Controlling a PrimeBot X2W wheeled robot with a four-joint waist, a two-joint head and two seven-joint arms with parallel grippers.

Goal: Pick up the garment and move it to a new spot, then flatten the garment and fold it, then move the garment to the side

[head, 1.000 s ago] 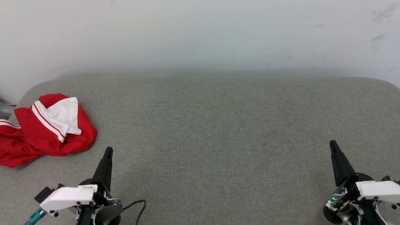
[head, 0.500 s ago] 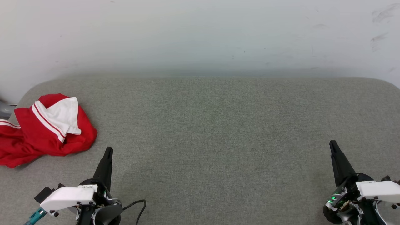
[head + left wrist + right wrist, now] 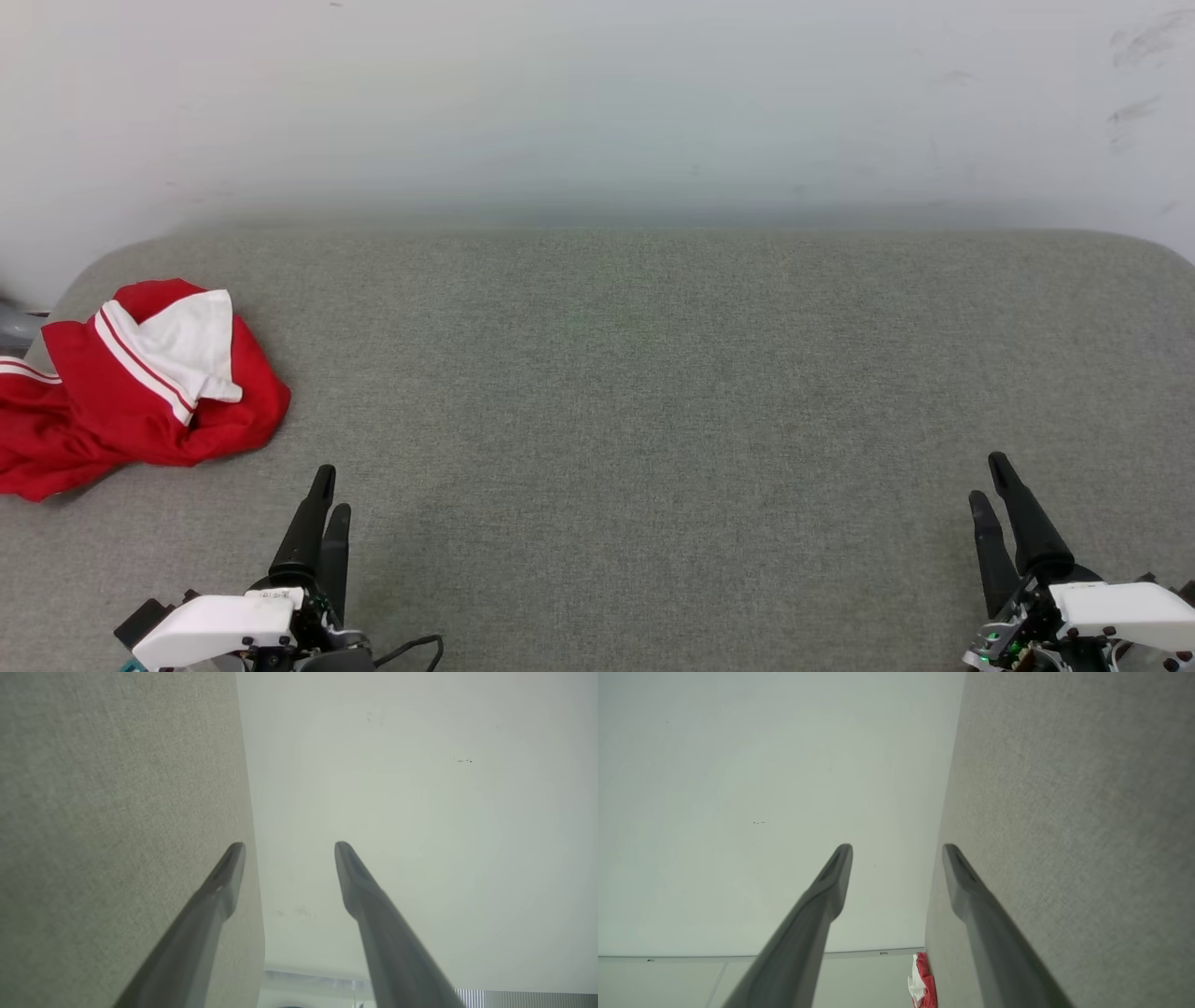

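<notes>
Expect the crumpled garment [image 3: 140, 401] to handle soft, light, limp. Pinch a raised red fold [image 3: 245, 411] beside the white sleeve [image 3: 191, 345]. Left tool [image 3: 332, 489], right tool [image 3: 987, 476]: parted, empty.

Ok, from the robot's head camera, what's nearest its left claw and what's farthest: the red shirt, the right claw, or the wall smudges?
1. Shirt: just ahead and to the left.
2. Right claw: across the table, far right.
3. Wall smudges: past that, high at the back right.

No text or number can be read on the garment [image 3: 140, 392] or elsewhere.
</notes>
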